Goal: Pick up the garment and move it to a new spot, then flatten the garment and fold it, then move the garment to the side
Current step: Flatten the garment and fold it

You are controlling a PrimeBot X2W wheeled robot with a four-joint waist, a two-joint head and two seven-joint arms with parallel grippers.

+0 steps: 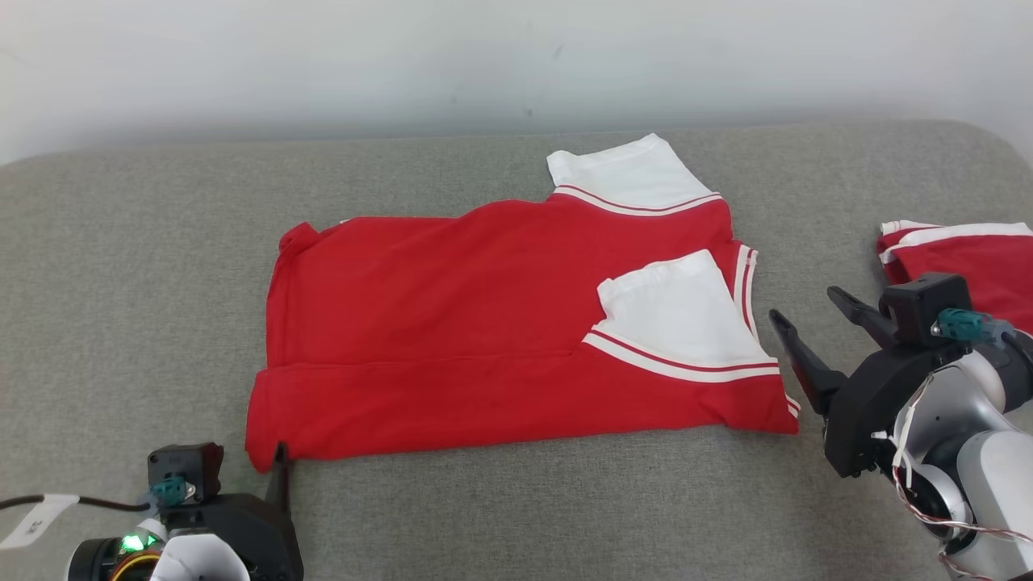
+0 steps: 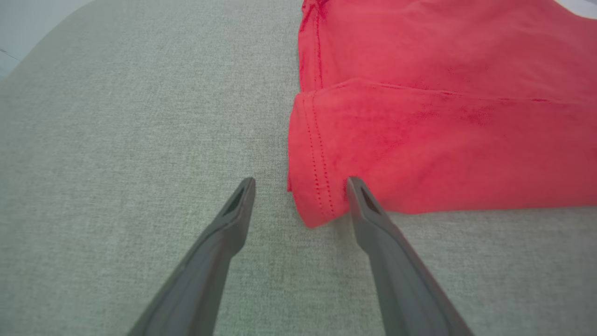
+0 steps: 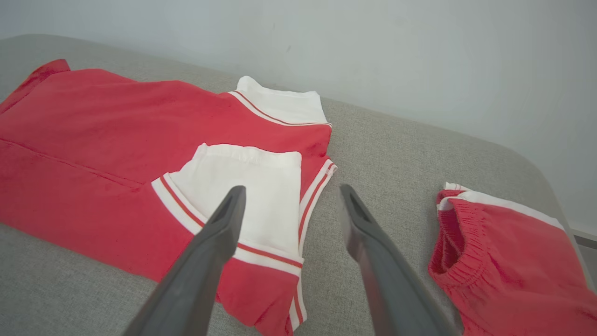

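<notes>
We see the folded red fabric shirt with white sleeves [image 1: 452,323] lying on the grey woven cushion [image 1: 145,266], our left gripper [image 2: 301,184] spread at its corner, our right gripper [image 3: 291,191] spread alongside.

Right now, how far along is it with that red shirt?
Done: the red shirt lies flat on the grey cushion, its near edge folded over. In hand: nothing; the left fingers and right fingers are open. Left: likely further folds, then moving it aside.
</notes>
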